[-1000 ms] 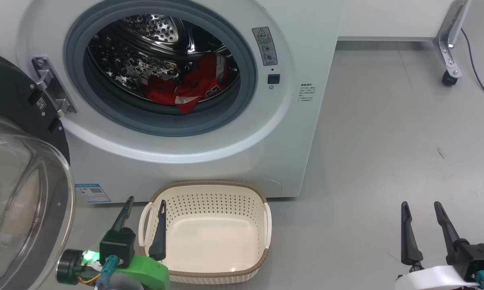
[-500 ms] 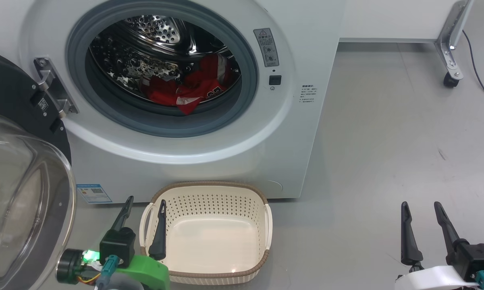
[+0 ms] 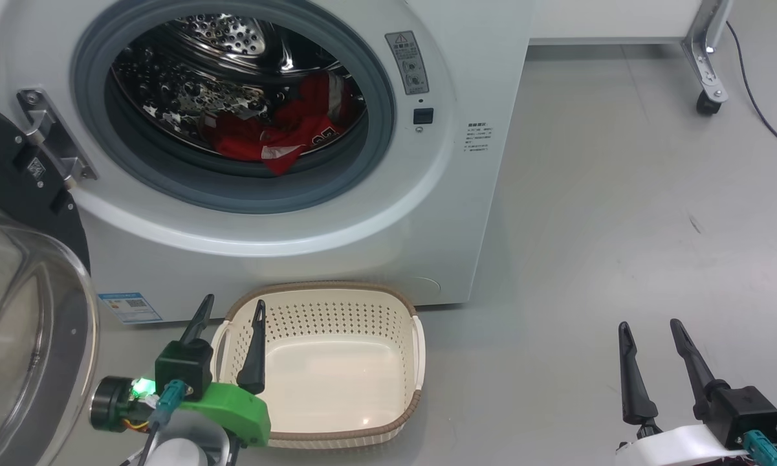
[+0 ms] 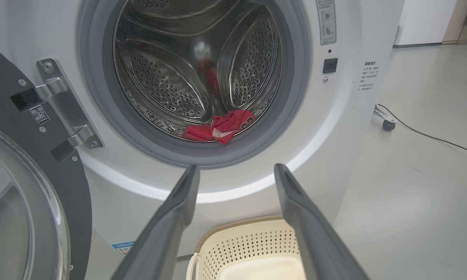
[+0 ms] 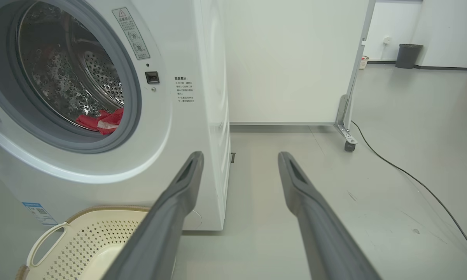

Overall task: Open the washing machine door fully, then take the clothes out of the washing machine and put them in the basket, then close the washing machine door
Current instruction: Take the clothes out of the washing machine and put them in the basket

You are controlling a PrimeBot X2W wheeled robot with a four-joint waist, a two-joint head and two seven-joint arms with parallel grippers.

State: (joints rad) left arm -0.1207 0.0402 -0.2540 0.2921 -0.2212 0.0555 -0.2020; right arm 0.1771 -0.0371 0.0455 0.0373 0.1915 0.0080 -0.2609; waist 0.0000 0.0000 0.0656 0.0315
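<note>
The washing machine stands with its door swung wide open to the left; the glass bowl bulges toward me. Red clothes lie at the bottom of the steel drum, also seen as clothes and clothes in the wrist views. The cream basket sits empty on the floor in front of the washer. My left gripper is open, held above the basket's left handle. My right gripper is open over bare floor at the lower right. Neither holds anything.
A white panel on a metal leg with a caster stands behind the washer to the right, with a black cable trailing across the grey floor. A dark bin stands far back by the wall.
The whole head view has shifted a little left and up, so the camera has moved. Both grippers stay open and have moved a little relative to the basket.
</note>
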